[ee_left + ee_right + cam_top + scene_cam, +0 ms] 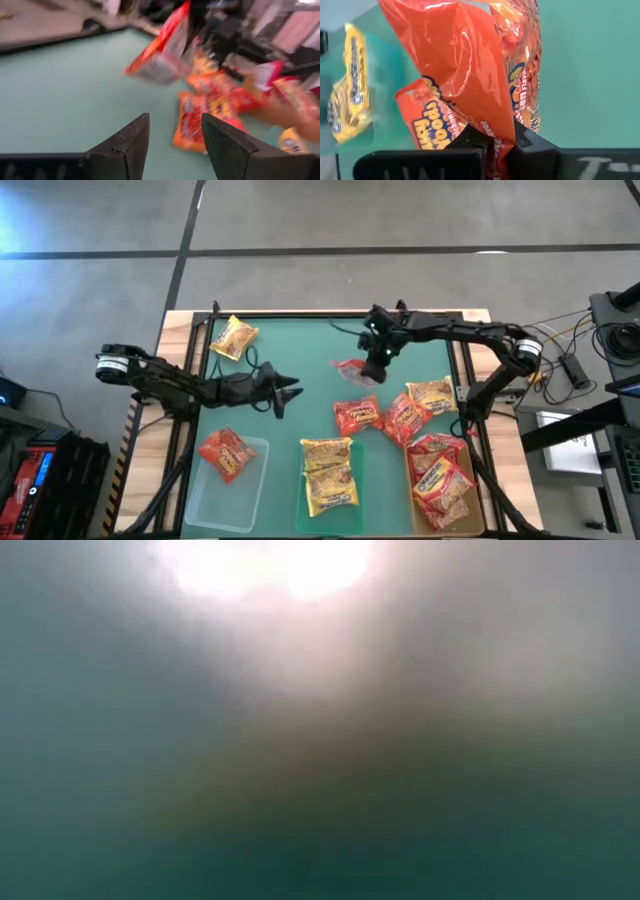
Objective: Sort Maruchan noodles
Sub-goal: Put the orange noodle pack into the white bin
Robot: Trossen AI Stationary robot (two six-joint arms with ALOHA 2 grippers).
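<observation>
While the right gripper (374,366) pinches a red-orange packet (352,371) lifted above the mat at centre frame, the left gripper (285,392) waits spread at centre left. Next (my guess): carry it to the matching tray (252,470) at lower left.

Grey concrete floor (400,215) with dark seams; green mat (300,350) on wooden table (180,325).
</observation>
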